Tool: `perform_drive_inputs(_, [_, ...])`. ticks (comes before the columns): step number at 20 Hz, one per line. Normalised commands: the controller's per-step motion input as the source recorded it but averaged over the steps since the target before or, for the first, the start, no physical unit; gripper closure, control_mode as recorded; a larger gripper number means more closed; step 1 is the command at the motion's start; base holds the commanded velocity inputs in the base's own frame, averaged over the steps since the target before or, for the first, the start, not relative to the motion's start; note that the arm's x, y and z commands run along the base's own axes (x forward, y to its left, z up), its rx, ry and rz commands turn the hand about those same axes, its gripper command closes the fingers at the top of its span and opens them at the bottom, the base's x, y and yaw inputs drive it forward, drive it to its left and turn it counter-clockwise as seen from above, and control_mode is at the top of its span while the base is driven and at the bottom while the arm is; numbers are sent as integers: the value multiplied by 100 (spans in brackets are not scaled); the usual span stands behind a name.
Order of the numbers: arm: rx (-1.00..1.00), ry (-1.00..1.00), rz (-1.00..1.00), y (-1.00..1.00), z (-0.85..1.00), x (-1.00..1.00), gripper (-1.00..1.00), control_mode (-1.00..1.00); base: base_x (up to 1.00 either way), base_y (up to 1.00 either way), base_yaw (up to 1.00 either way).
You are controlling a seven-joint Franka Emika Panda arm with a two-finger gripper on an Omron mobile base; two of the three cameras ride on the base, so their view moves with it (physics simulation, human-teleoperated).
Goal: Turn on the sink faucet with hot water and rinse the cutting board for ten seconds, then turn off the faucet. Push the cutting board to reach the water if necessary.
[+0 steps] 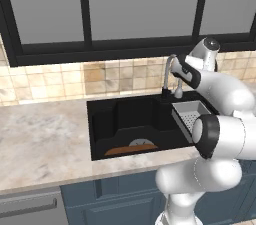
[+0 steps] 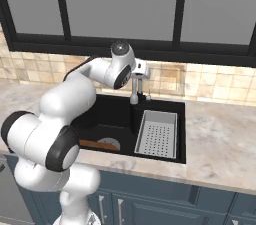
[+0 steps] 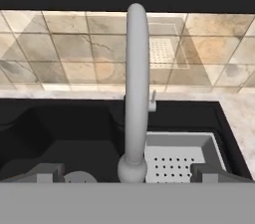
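The sink is black. The faucet is plain grey metal with a dark base. The cutting board lying in the sink is orange-brown wood. The strainer tray is light grey, dotted with small holes. The bench is pale marbled beige and grey stone. The wall tiles are mottled tan, cream and brown. The cabinets are dark blue. The window frame is black around grey panes. The arm is white with dark joints.
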Motion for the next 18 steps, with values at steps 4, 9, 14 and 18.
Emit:
perform_drive_inputs(4, [0, 0, 0, 0, -14, 8, -100, -100, 0, 0, 0])
perform_drive_inputs(9, [0, 0, 0, 0, -13, 8, -100, -100, 0, 0, 0])
perform_drive_inputs(14, [0, 0, 0, 0, -8, 6, -100, -100, 0, 0, 0])
perform_drive_inputs(18, [0, 0, 0, 0, -7, 5, -100, -100, 0, 0, 0])
